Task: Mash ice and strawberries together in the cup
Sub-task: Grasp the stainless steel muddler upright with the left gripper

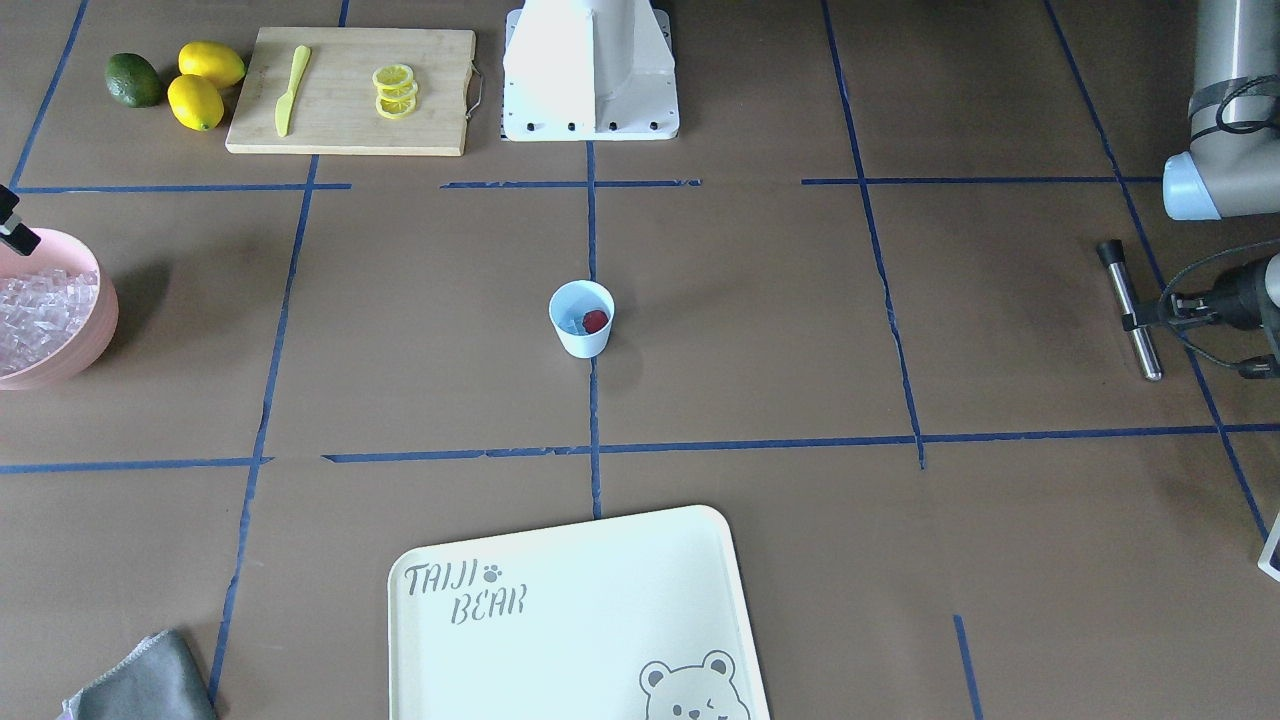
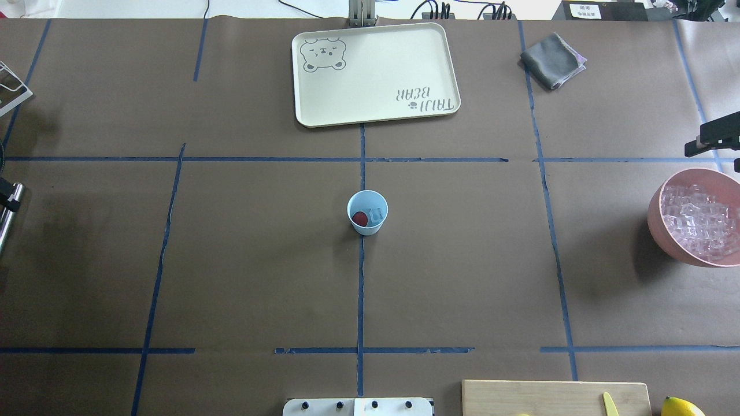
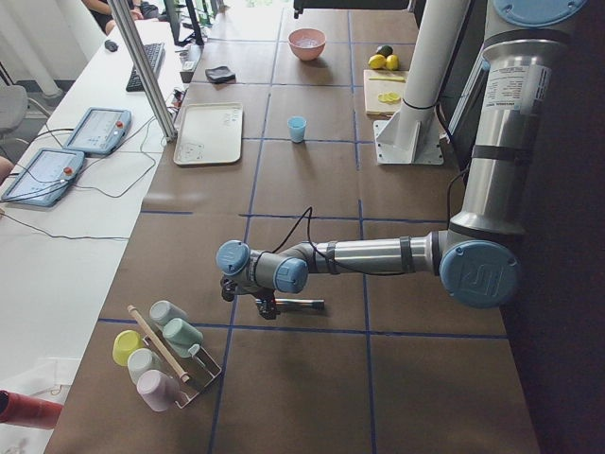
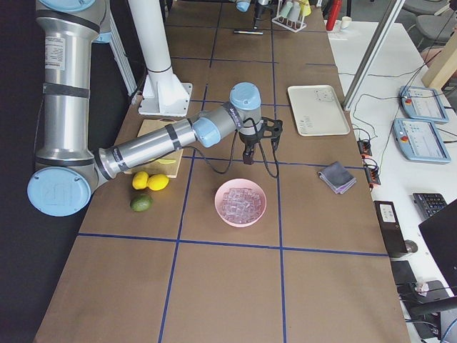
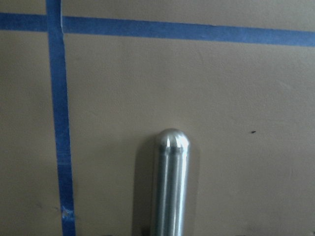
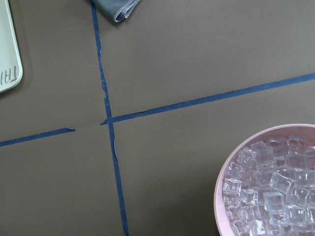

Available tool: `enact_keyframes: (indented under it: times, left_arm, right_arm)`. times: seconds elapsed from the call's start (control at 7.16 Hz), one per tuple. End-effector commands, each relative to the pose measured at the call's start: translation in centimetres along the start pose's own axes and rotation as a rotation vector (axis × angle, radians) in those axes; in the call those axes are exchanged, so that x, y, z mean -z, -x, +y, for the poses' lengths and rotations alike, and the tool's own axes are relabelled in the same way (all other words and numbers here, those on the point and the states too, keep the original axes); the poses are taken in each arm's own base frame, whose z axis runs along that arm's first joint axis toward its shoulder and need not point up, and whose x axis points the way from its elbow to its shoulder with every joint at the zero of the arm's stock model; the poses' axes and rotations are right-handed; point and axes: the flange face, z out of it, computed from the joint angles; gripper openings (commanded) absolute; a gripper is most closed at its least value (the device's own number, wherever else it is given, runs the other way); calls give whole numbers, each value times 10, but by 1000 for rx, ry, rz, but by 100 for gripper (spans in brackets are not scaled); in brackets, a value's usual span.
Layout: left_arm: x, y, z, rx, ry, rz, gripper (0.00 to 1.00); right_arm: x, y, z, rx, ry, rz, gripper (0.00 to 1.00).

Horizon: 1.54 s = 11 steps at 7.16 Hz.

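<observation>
My left fingers (image 1: 1145,316) are sitting at the steel muddler (image 1: 1121,285) at the right edge; whether they are clamping it, I cannot tell. The cup (image 1: 581,345), mid-frame on the worktop, is holding ice (image 1: 572,322) and a strawberry (image 1: 596,321). It is looking light and tippy, so I am judging its outer wall the place to steady it.

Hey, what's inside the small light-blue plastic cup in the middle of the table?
The light-blue plastic cup holds one small red strawberry beside clear ice. Anything beneath them is covered.

Only legible text: "TAIJI BEAR" with a paw mark, printed grey on the cream tray (image 1: 600,600), bear face drawn at the opposite corner; arm labels too small to read.
</observation>
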Motion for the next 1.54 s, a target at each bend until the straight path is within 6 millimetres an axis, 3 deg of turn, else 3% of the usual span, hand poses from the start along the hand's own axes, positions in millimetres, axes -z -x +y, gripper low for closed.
enact_keyframes:
  times: [0.0, 0.42, 0.7, 0.98, 1.12, 1.26, 1.4]
  left_arm:
    - [-12, -1, 1, -6, 17, -16, 100]
    - [-20, -6, 1, -16, 32, -21, 97]
    - [-22, -6, 2, -18, 36, -22, 85]
    - [-24, -7, 2, -17, 39, -23, 59]
    - [-24, -7, 1, -19, 35, -36, 18]
    - [-24, -7, 1, -18, 34, -39, 4]
    - [-18, -17, -5, -23, 24, -35, 0]
  right_arm:
    - [0, 0, 0, 0, -1, 1, 99]
    - [0, -1, 0, -1, 1, 0, 99]
    - [-1, -2, 1, -3, 2, 2, 99]
    - [-1, -2, 1, -3, 2, 2, 99]
    - [-1, -2, 1, -3, 2, 2, 99]
    - [0, -1, 1, -2, 2, 1, 99]
    - [0, -1, 1, -2, 2, 1, 99]
